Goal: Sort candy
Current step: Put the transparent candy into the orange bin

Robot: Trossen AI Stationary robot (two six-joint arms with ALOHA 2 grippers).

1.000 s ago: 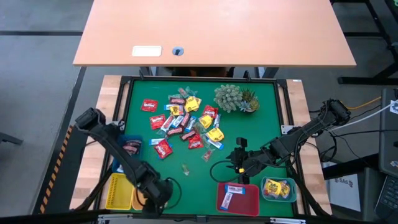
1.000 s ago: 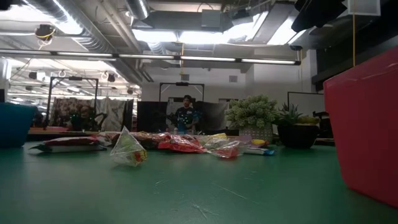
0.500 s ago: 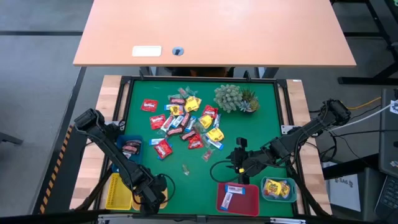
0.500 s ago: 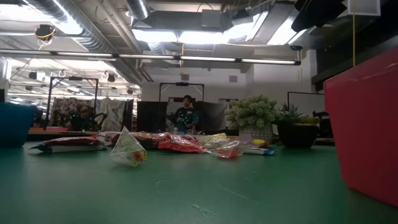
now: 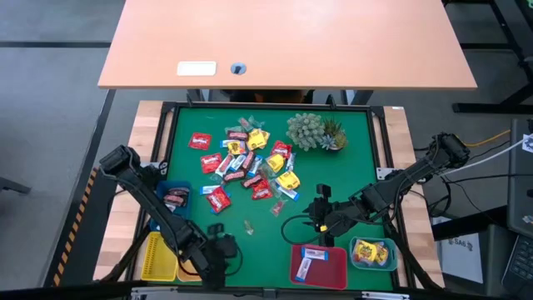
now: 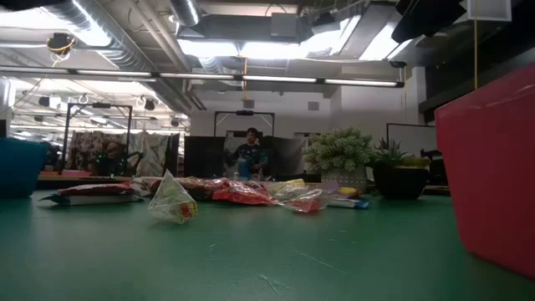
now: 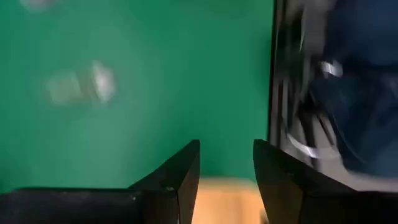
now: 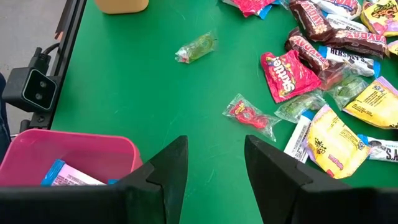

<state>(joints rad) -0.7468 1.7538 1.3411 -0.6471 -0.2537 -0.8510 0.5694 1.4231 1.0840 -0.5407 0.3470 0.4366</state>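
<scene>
The candy lies in a loose pile [image 5: 250,162] on the green mat; its wrappers are red, yellow, brown and blue-and-white [image 8: 323,68]. One clear-wrapped sweet [image 5: 248,226] [image 6: 173,201] [image 8: 196,48] lies apart, nearer the front. My left gripper [image 5: 218,239] [image 7: 227,155] hovers open at the mat's front left, over the orange tray's edge, the clear sweet [image 7: 81,87] ahead of it. My right gripper [image 5: 316,210] [image 8: 216,152] hangs open above the mat, just behind the red tray, nothing between its fingers.
Trays line the front and left: a blue one [image 5: 175,196] with dark-red sweets, yellow [image 5: 158,254], orange [image 5: 190,268], red [image 5: 319,265] [image 8: 68,155] holding two blue-and-white sweets, teal [image 5: 373,254] holding yellow ones. A spiky green plant [image 5: 315,132] stands at the far right. A small camera [image 8: 31,87] sits at the mat's edge.
My left gripper has turned at the wrist and swung from over the orange tray toward the far side, so its fingers now point at the lone clear sweet. The right arm and the candy have kept still.
</scene>
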